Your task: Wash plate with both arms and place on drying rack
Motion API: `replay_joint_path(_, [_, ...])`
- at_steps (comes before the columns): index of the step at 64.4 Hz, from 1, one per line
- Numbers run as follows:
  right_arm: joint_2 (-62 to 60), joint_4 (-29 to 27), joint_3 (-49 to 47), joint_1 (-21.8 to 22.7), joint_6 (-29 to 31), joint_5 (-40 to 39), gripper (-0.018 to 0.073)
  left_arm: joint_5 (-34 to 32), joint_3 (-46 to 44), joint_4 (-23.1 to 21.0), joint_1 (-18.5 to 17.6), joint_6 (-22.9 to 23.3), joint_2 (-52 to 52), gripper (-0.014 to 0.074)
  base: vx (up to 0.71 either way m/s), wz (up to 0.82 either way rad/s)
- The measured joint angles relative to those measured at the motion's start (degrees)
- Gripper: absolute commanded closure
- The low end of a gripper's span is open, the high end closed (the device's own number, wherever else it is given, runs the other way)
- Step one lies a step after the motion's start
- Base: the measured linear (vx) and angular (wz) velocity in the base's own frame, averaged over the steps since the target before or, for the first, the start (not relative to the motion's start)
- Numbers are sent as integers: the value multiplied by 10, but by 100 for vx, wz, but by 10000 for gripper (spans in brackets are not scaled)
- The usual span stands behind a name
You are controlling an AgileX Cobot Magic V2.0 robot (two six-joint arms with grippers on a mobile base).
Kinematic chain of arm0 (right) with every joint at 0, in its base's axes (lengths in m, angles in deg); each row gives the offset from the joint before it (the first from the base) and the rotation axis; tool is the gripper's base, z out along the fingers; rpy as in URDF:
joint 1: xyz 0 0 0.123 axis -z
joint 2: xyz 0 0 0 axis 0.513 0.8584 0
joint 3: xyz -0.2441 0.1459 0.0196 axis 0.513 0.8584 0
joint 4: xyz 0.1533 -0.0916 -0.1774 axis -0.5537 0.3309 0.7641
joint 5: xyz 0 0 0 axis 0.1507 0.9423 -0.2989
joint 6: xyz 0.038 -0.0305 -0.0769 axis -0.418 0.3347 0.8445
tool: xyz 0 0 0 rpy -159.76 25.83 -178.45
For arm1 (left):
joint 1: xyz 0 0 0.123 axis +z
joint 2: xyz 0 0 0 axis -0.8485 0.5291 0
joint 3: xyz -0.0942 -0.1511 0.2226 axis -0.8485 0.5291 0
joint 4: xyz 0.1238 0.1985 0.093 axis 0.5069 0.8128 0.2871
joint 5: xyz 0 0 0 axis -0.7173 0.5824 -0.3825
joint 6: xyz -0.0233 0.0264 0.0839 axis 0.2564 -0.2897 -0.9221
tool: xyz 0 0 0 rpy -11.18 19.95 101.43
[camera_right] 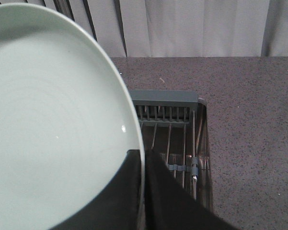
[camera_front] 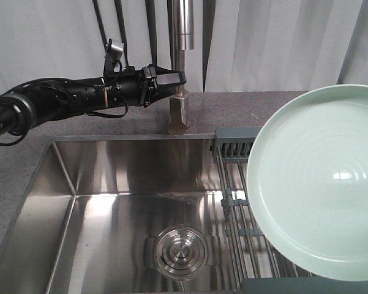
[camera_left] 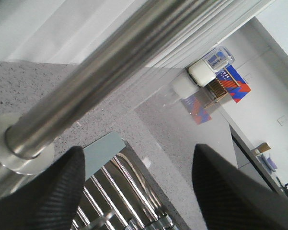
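I count one plate (camera_front: 318,184) on my feeds. It is mint green and glossy, held up and tilted at the right of the scene, with its face towards the front camera. It hangs over the right part of the single drying rack (camera_front: 236,184), which lies across the right end of the sink (camera_front: 110,177). The right hand (camera_right: 144,160) is clamped on the plate's rim, with one black finger (camera_right: 117,196) on the face and the other behind. No more of that arm shows.

The one arm I can see whole is the left arm (camera_front: 61,101). It reaches in from the left above the grey speckled table (camera_front: 24,165), and the left hand (camera_front: 171,78) is up at the lone faucet (camera_front: 182,37) on the far side. On its wrist feed both pads are spread wide with nothing gripped, and the steel pipe crosses just above them. I cannot tell whether they touch it. One round drain (camera_front: 179,245) sits in the basin floor.
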Motion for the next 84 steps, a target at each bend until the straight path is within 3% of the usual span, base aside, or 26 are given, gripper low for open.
replay_joint_path(37, [0, 0, 0, 0, 0, 0, 563, -52, 0, 1, -9, 0, 13, 129, 0, 0])
replay_joint_path(59, [0, 0, 0, 0, 0, -1, 563, -89, -2, 46, -9, -2, 13, 129, 0, 0])
replay_joint_path(84, [0, 0, 0, 0, 0, -1, 563, -89, -2, 48, -10, -3, 13, 129, 0, 0])
